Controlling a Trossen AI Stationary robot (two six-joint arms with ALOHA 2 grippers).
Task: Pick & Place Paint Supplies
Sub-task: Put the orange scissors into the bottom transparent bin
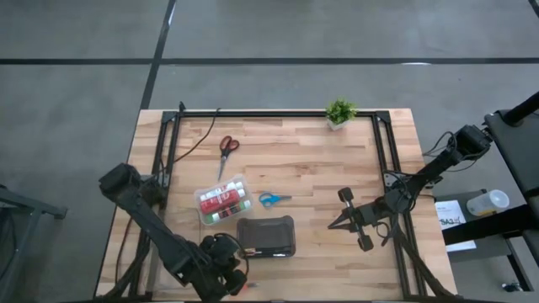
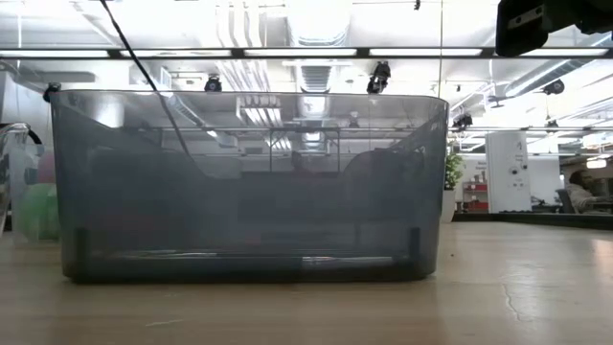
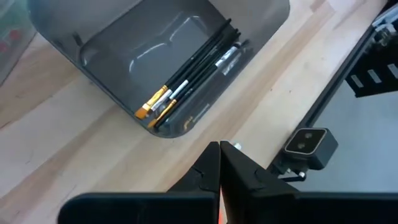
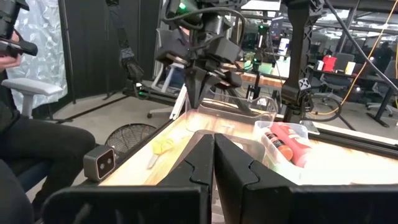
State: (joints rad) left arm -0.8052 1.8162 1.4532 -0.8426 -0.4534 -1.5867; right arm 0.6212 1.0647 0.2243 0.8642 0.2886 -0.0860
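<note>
Wooden tabletop [image 1: 320, 181] carries a dark case [image 1: 266, 236] holding brushes [image 3: 186, 84]. Tubes [image 1: 222, 202] lie in a clear box [image 1: 202, 217]. Red scissors [image 1: 227, 147] and blue scissors [image 1: 271, 199] lie loose. Left gripper [image 3: 219, 155] hovers beside the case, fingers pressed together, empty. Right gripper [image 4: 214, 149], fingers pressed together, empty, sits right of the case.

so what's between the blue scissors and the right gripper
Nothing: in the high view the stretch of table from the blue scissors to the shut right gripper is bare wood.
</note>
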